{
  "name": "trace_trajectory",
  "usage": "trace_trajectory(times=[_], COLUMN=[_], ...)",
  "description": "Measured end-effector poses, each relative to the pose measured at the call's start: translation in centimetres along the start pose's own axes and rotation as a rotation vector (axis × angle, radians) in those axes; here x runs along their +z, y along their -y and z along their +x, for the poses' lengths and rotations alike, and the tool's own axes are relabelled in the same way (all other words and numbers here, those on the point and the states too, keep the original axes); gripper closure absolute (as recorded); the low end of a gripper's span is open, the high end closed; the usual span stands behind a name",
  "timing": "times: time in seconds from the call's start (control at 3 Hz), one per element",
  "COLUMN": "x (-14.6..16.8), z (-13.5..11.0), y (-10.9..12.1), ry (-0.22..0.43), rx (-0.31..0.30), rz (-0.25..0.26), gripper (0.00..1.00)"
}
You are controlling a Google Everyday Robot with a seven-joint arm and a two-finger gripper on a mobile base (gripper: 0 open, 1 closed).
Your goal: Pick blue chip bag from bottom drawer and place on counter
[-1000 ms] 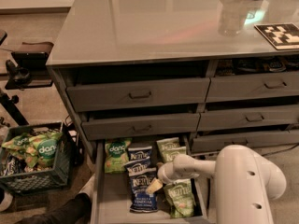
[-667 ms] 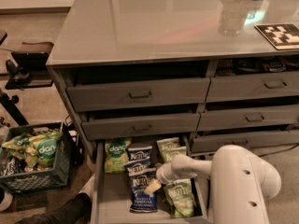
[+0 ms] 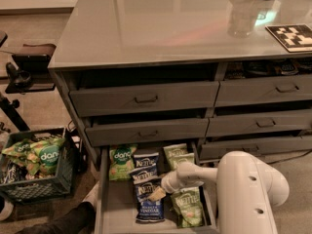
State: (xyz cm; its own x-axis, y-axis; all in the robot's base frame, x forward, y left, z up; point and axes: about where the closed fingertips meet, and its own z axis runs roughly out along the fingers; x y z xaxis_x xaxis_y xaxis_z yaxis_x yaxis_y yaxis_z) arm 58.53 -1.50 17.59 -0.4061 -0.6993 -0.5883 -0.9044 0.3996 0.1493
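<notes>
The bottom drawer (image 3: pixel 114 213) is pulled out at the cabinet's foot. In it lie three dark-blue chip bags in a column: one at the back (image 3: pixel 146 160), one in the middle (image 3: pixel 141 173), one at the front (image 3: pixel 148 206) with white "vinegar" lettering. My gripper (image 3: pixel 158 194) reaches down from the white arm (image 3: pixel 248 194) and sits over the upper part of the front blue bag. The glossy grey counter (image 3: pixel 161 23) spreads above.
A green "dang" bag (image 3: pixel 121 162) and pale green bags (image 3: pixel 176 155) (image 3: pixel 187 206) share the drawer. Handled drawer fronts (image 3: pixel 145 99) stand above. A black crate (image 3: pixel 36 167) of snacks sits on the floor left. A clear cup (image 3: pixel 241 17) and a patterned tag (image 3: pixel 292 35) are on the counter.
The arm's white body has shifted slightly left and lower; the gripper stays over the front blue bag. The front blue bag has buckled under the gripper; the other bags have not moved.
</notes>
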Motion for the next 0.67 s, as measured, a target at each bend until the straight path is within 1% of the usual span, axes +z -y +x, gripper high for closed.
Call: trace_trajectory(times=[0.33, 0.67], x=[-0.17, -0.17], z=[0.21, 0.21], y=[0.03, 0.03], ry=[0.0, 0.0], rx=[0.023, 0.023], rz=[0.01, 0.01], gripper=[0.56, 0.79])
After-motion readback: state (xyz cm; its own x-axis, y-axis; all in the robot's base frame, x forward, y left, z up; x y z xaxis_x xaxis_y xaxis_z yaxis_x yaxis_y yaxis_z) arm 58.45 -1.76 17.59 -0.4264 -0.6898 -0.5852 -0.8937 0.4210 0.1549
